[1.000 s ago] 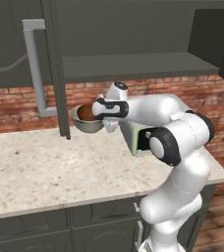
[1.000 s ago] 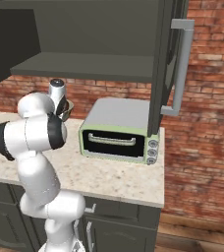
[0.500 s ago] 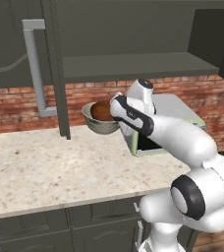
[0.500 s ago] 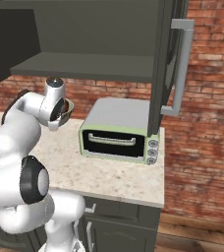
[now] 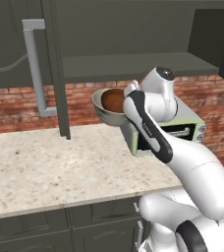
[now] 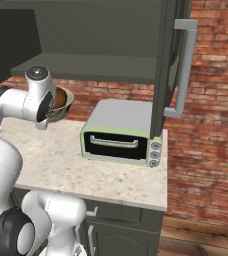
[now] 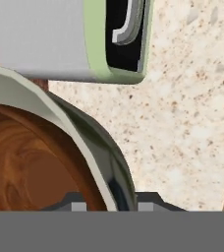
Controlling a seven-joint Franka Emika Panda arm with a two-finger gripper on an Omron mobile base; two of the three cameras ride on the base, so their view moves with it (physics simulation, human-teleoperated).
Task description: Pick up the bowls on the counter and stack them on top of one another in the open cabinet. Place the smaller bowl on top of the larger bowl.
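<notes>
Above the counter [image 5: 45, 167], just under the open cabinet [image 5: 133, 64] shelf, the claw [image 7: 106, 199] pinches both bowls' rims, the smaller bowl [image 5: 114, 100] nested inside, so both likely go up together.

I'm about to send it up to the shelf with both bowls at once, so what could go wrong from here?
1. The gripper pinches only the rims of both bowls, so the load could tip or slip.
2. The brown bowl sits inside; a tilt might spill it.
3. The shelf edge is just above the bowls, and the toaster oven is close by.
</notes>
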